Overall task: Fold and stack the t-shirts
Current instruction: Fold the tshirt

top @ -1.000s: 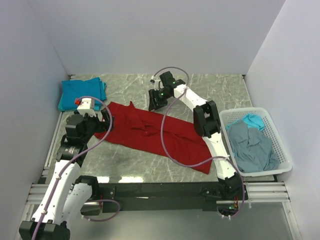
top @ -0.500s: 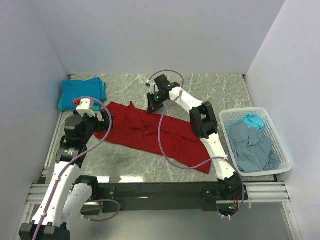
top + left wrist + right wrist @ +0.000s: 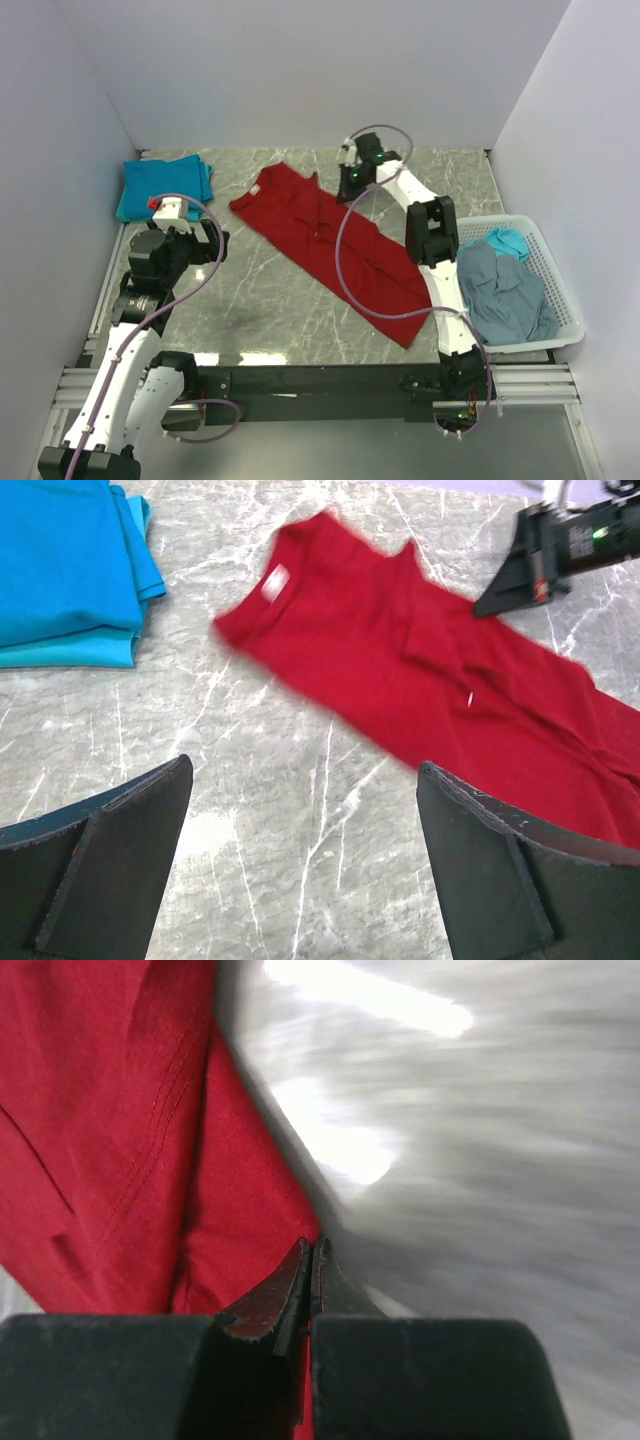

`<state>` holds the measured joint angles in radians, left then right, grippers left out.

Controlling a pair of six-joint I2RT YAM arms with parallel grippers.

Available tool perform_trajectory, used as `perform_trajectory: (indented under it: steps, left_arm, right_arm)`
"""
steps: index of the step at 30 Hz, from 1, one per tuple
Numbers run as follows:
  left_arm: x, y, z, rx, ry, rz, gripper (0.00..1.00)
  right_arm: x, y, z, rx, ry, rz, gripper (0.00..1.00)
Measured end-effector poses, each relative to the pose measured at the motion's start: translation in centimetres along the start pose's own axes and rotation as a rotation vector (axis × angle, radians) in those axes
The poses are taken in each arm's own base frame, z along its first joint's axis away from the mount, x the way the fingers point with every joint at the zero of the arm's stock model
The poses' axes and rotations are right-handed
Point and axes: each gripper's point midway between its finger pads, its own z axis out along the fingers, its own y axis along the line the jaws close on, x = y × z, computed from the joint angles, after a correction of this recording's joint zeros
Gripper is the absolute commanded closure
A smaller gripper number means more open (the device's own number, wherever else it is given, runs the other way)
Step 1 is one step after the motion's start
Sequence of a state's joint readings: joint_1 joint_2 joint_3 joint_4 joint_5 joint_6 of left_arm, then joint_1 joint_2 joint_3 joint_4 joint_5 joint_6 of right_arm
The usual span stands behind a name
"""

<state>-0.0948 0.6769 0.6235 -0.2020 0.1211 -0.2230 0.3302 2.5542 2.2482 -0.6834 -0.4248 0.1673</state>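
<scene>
Red t-shirt — spread diagonally across the table, collar end far-left, hem near-right toward the basket.
Right gripper — jaws pressed together, pinching the shirt's far edge (red cloth caught at the tips).
Left gripper — spread wide, holding nothing. It is apart from the shirt, which lies ahead of it.
Folded teal t-shirts — far-left corner.

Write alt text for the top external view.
A red t-shirt lies diagonally across the marble table, its far edge pinched in the right gripper. The left gripper is open over bare table. A folded teal t-shirt stack sits back left, and a white basket at right holds a grey-blue t-shirt and a teal shirt.
</scene>
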Motion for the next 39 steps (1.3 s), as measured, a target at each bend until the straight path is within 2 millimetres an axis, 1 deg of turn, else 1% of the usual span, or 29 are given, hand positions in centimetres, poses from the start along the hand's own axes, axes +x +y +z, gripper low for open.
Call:
perform_trajectory:
  steps: [3,5,6,7,8,9,11,12,13,15,17,19,20,22,23,24,25,26,27,28,29,30,31,32,33,35,37,39]
  left_arm:
    - [0.1,-0.1,0.1,0.007,0.003,-0.001,0.01]
    - [0.1,-0.2,0.2,0.014,0.007,-0.002,0.01]
    - [0.2,-0.2,0.2,0.015,0.009,-0.003,0.01]
    - [0.2,-0.3,0.4,0.018,0.009,-0.008,0.01]
    - [0.1,-0.3,0.5,0.02,0.009,-0.013,0.01]
    - [0.3,-0.4,0.8,0.02,0.016,-0.027,0.01]
    - [0.8,-0.5,1.6,0.029,0.038,-0.058,0.01]
    - [1.2,-0.6,2.3,0.035,0.057,-0.084,0.01]
    - [1.6,-0.9,2.9,0.048,0.08,-0.114,0.01]
    - [2.5,-1.2,4.4,0.062,0.133,-0.179,0.01]
    - [3.2,-1.6,6.4,0.069,0.187,-0.265,0.01]
    - [3.4,-1.7,8.5,0.059,0.23,-0.341,0.03]
    - [3.3,-1.7,9.8,0.051,0.246,-0.377,0.1]
    - [3.0,-1.6,13.0,0.034,0.274,-0.443,0.17]
    - [3.4,-1.4,14.8,0.021,0.3,-0.478,0.26]
    - [3.5,-1.2,16.8,0.009,0.314,-0.513,0.27]
    - [4.0,-1.0,18.3,0.001,0.329,-0.534,0.29]
    - [4.8,-0.6,20.0,-0.013,0.351,-0.56,0.31]
    - [5.7,-0.3,21.4,-0.024,0.37,-0.576,0.31]
    - [6.5,-0.1,22.3,-0.032,0.39,-0.591,0.32]
    - [7.6,0.2,23.4,-0.047,0.417,-0.607,0.33]
    - [8.6,0.5,24.7,-0.057,0.439,-0.62,0.35]
    - [9.1,0.6,25.6,-0.061,0.449,-0.628,0.35]
    - [10.0,0.8,26.5,-0.068,0.464,-0.63,0.34]
    - [10.4,1.0,27.3,-0.073,0.475,-0.632,0.34]
    - [11.0,1.0,28.6,-0.07,0.488,-0.634,0.34]
    - [10.6,0.6,29.9,-0.046,0.477,-0.629,0.35]
    - [10.3,0.3,31.0,-0.032,0.47,-0.625,0.36]
  right_arm:
    - [-1.4,-3.8,-1.3,0.067,-0.043,0.059,1.0]
    - [-2.1,-5.9,-2.2,0.099,-0.068,0.088,0.83]
    - [-2.4,-6.6,-2.6,0.113,-0.077,0.091,0.77]
    - [-2.8,-7.3,-3.0,0.132,-0.088,0.092,0.68]
    - [-3.1,-7.8,-3.3,0.148,-0.098,0.088,0.66]
    - [-3.5,-8.2,-3.6,0.161,-0.11,0.073,0.59]
    - [-4.0,-8.2,-4.2,0.178,-0.125,0.04,0.57]
    - [-3.9,-8.1,-4.6,0.181,-0.124,0.022,0.54]
    - [-3.7,-7.8,-5.1,0.18,-0.122,0.006,0.53]
    - [-3.2,-6.9,-6.9,0.176,-0.118,-0.028,0.52]
    - [-3.1,-5.0,-9.6,0.149,-0.136,-0.087,0.52]
    - [-2.4,-2.7,-13.2,0.11,-0.167,-0.167,0.5]
    - [-1.9,-1.2,-15.5,0.085,-0.188,-0.208,0.5]
    - [-0.8,1.6,-19.4,0.043,-0.232,-0.304,0.5]
    - [-0.2,3.4,-21.6,0.017,-0.279,-0.371,0.5]
    - [0.8,5.2,-23.7,-0.01,-0.314,-0.433,0.41]
    - [2.0,6.9,-25.5,-0.042,-0.351,-0.493,0.35]
    - [3.0,8.3,-27.1,-0.069,-0.397,-0.552,0.29]
    - [4.6,9.5,-28.2,-0.101,-0.425,-0.605,0.24]
    - [6.2,10.4,-29.1,-0.132,-0.446,-0.649,0.24]
    - [7.7,11.0,-29.5,-0.164,-0.461,-0.694,0.24]
    - [9.3,11.1,-29.4,-0.192,-0.449,-0.719,0.24]
    - [10.7,11.1,-29.2,-0.216,-0.44,-0.745,0.23]
    - [11.7,11.1,-29.2,-0.238,-0.438,-0.77,0.23]
    - [12.6,10.8,-28.8,-0.256,-0.424,-0.776,0.23]
    - [13.7,9.8,-27.8,-0.279,-0.396,-0.775,0.23]
    - [14.7,9.1,-27.1,-0.295,-0.372,-0.773,0.23]
    - [14.8,9.0,-27.1,-0.304,-0.374,-0.789,0.23]
